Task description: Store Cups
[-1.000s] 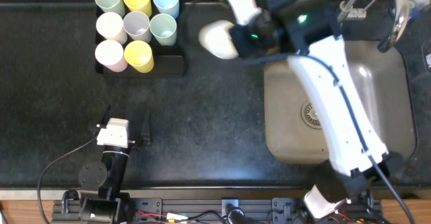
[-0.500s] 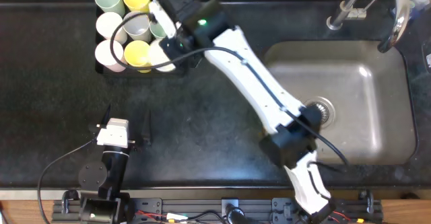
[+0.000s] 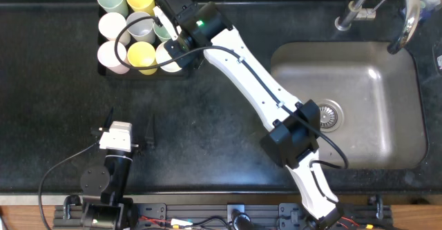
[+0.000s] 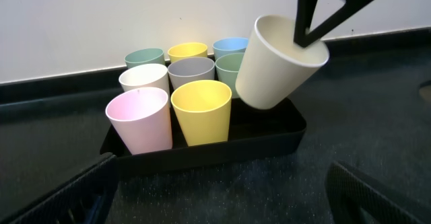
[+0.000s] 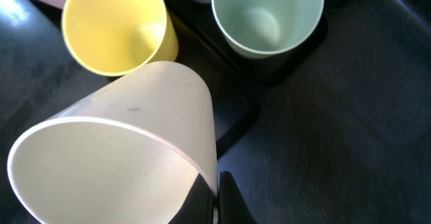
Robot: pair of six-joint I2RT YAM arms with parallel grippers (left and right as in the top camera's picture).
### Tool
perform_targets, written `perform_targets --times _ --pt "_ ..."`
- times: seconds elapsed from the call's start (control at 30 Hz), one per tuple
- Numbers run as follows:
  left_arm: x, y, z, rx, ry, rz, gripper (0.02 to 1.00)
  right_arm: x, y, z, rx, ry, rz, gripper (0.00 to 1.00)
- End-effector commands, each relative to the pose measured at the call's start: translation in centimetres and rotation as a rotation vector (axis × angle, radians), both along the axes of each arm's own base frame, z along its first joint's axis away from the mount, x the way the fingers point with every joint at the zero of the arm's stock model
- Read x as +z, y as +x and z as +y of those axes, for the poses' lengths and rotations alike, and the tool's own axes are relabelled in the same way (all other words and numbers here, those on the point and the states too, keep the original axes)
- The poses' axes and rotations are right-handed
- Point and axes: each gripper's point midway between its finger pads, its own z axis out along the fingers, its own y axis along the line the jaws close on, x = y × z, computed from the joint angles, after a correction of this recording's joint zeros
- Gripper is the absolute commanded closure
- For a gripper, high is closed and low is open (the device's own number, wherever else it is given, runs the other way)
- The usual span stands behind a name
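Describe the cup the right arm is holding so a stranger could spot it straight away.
Look left of the sink to the black tray of coloured cups. At its one open corner, beside the yellow cup, the right gripper holds a cream cup. It alone is tilted and lifted; the others stand upright in the tray.

The right arm [image 3: 252,85] wears smooth white shells on its long links, with chunky black housings at the joints; a small green light [image 3: 201,24] glows on its black wrist block; a thin black cable [image 3: 119,40] loops from there; the right hand [image 4: 304,35] has slim black fingers; the left arm [image 3: 114,171] is a black tube with a whitish wrist block [image 3: 115,137]; the left hand [image 3: 130,128] has dark, flat fingers.
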Motion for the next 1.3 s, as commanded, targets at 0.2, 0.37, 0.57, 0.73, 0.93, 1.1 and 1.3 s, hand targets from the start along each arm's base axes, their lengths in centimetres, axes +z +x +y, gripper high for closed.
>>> perform_targets --times 0.2,0.37,0.57,0.73,0.93,1.1,1.3 --pt "0.0 0.0 0.0 -0.003 0.018 -0.005 0.020 -0.9 0.2 1.1 -0.001 0.045 0.039 0.958" --pt "0.0 0.0 0.0 -0.003 0.018 -0.004 0.020 -1.5 1.1 0.1 -0.025 0.023 0.035 0.961" --pt "0.0 0.0 0.0 -0.003 0.018 -0.005 0.020 -4.0 1.4 -0.5 -0.016 -0.048 0.047 0.961" --pt "0.0 0.0 0.0 -0.003 0.018 -0.004 0.020 -5.0 1.4 -0.5 -0.009 -0.062 0.060 0.961" --pt "0.0 0.0 0.0 -0.003 0.018 -0.004 0.020 -5.5 1.4 -0.5 -0.009 -0.068 0.067 0.961" --pt "0.0 0.0 0.0 -0.003 0.018 -0.004 0.020 -5.5 1.4 -0.6 0.007 -0.074 0.065 0.961" --pt "0.0 0.0 0.0 -0.003 0.018 -0.005 0.023 -6.6 0.9 -0.8 0.015 -0.102 0.096 0.956"
